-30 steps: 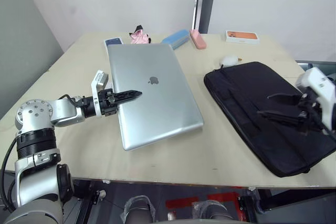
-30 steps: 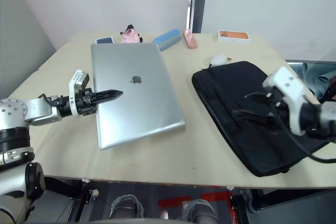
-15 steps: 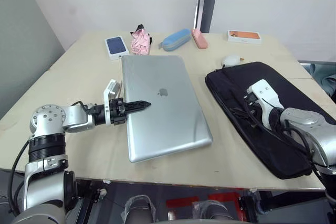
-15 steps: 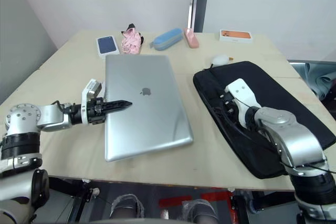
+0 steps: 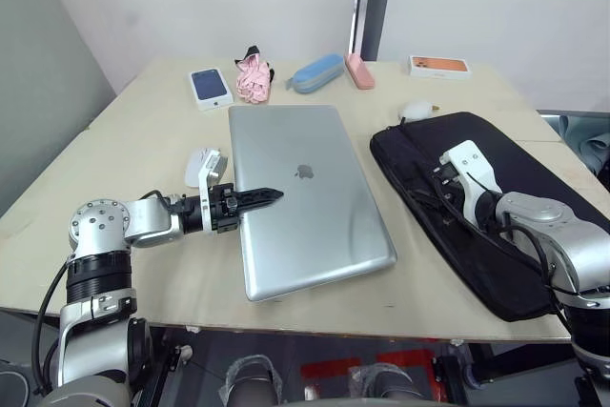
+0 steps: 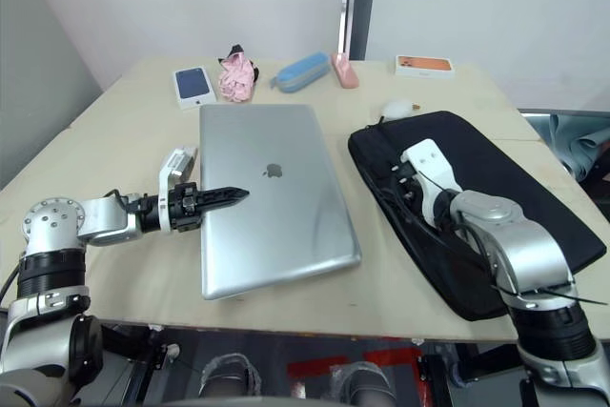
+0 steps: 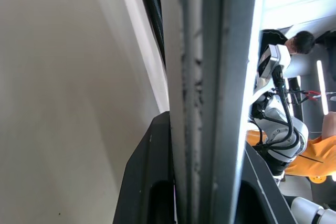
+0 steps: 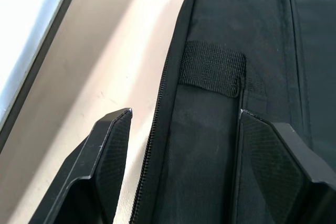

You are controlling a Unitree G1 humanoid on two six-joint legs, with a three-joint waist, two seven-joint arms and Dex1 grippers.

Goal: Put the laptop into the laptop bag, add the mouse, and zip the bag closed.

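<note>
The laptop (image 5: pixel 310 195) is held closed above the table (image 5: pixel 143 121), lid up, just left of the laptop bag (image 5: pixel 496 207), with a strip of bare tabletop between them. The left arm reaches in low and level from the left; the left gripper (image 5: pixel 255 199) is clamped on the laptop's left edge, one finger lying over the lid. The left wrist view looks along that edge, both fingers (image 7: pixel 142 182) pressed to either side of it. The right arm bends in over the bag, and the right gripper (image 8: pixel 178 145) hangs spread apart above the bag's zipper edge beside a strap handle. The mouse (image 5: pixel 198 165) sits behind the left gripper, partly hidden. At the far edge lie a pink cloth (image 5: pixel 253 73), a blue case (image 5: pixel 317 71) and two small boxes.
</note>
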